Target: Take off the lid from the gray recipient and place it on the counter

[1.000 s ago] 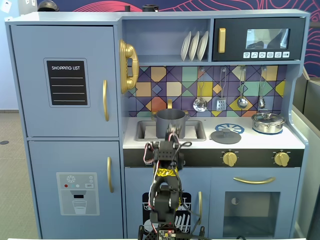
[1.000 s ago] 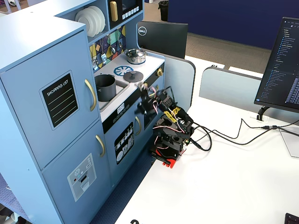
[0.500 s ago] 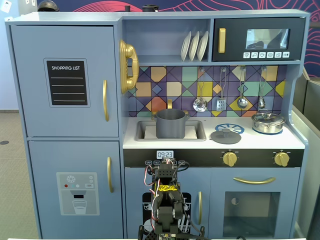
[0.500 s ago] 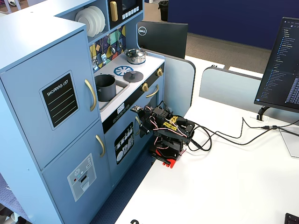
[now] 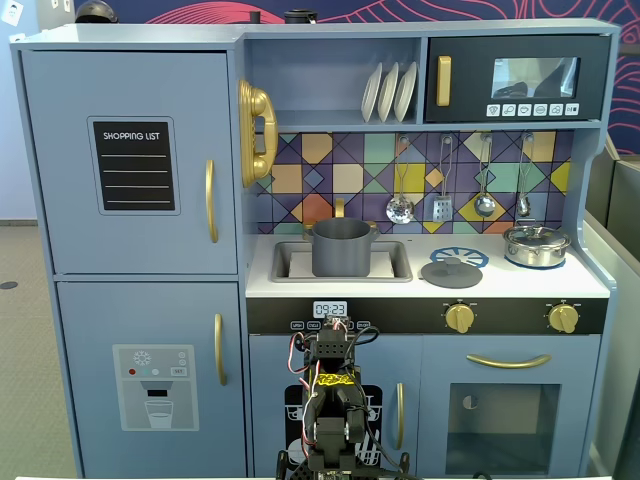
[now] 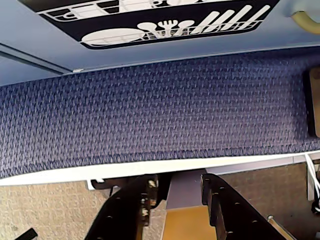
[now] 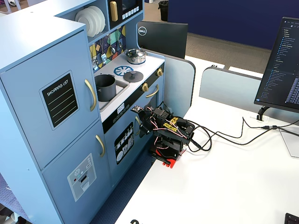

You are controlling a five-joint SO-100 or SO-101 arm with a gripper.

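The dark-gray lid (image 5: 451, 272) lies flat on the white counter (image 5: 520, 285), at the front edge of the blue burner mark (image 5: 462, 255). The gray recipient (image 5: 343, 247) stands uncovered in the recessed sink. Both also show in the other fixed view: the lid (image 7: 133, 75) and the recipient (image 7: 105, 87). My arm (image 5: 330, 400) is folded low in front of the kitchen, its top just below the counter's front edge. In the wrist view my gripper (image 6: 177, 182) is open and empty, with its jaws apart over the carpet and the table edge.
A shiny silver pot (image 5: 536, 245) with its own lid stands at the right of the counter. Utensils (image 5: 442, 205) hang above it. The arm's base stands on a white desk (image 7: 224, 177), with cables and a monitor (image 7: 282, 70) to the right.
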